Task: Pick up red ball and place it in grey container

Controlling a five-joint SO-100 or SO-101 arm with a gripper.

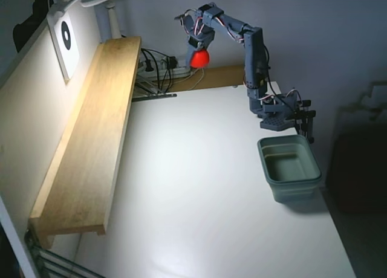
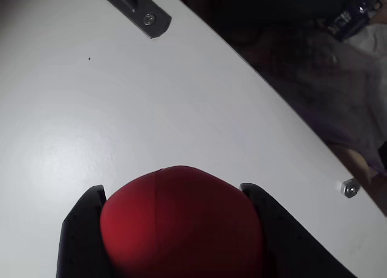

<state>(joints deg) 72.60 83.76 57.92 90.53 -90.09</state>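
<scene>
Red ball [image 1: 200,58] sits clamped between our gripper [image 1: 199,53] fingers, lifted clear of the table [image 1: 199,199]. In the wrist view the ball [image 2: 181,220] fills the gap between the two dark fingers [image 2: 81,235], one pressed to each flank, with the white table surface well below and bare beneath it. So we hold the ball in the air at the far end of the table, close to the cables and the wooden shelf [image 1: 91,139].

What matters for the coming move is where the bin [image 1: 290,168] lies from the gripper. In the fixed view it is well apart from us: down and to the right, past the arm's own base [image 1: 279,116], standing just in front of that base. We judge that the arm must swing round about its base and fold inward, since the bin is much nearer the base than the ball now is. The bin's long side runs roughly away from the base, and its mouth is open and empty, several ball-widths across, so the aim need not be fine. The likeliest trouble, we think, is the folding arm brushing the rim.
</scene>
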